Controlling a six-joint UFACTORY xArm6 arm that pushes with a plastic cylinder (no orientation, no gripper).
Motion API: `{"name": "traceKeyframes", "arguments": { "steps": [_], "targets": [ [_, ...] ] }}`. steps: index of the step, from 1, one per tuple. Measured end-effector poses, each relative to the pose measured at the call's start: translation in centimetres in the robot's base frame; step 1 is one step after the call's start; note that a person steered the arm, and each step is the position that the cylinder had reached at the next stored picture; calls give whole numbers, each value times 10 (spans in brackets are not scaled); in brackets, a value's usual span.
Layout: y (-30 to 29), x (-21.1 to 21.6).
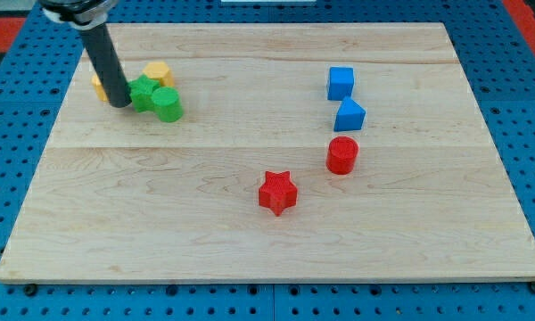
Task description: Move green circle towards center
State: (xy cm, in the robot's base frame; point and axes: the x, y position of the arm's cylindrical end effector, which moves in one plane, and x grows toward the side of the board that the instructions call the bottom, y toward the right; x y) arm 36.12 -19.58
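The green circle (168, 104) sits near the bench's (250, 241) top-left corner, touching a green star-like block (144, 93) on its left, with a yellow block (157, 72) just behind and another yellow block (99, 86) beyond the rod. My tip (120, 103) rests against the green star's left side. There are no jaws, only the rod. Best to go round behind the circle and push it alone toward the bench's middle, down and rightward, or the star will likely tag along.
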Motion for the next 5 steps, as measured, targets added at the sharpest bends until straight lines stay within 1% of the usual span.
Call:
{"name": "traceKeyframes", "arguments": {
  "steps": [2, 3, 4, 5],
  "targets": [
    [49, -26],
    [61, -31],
    [50, -9],
    [50, 2]
  ]
}}
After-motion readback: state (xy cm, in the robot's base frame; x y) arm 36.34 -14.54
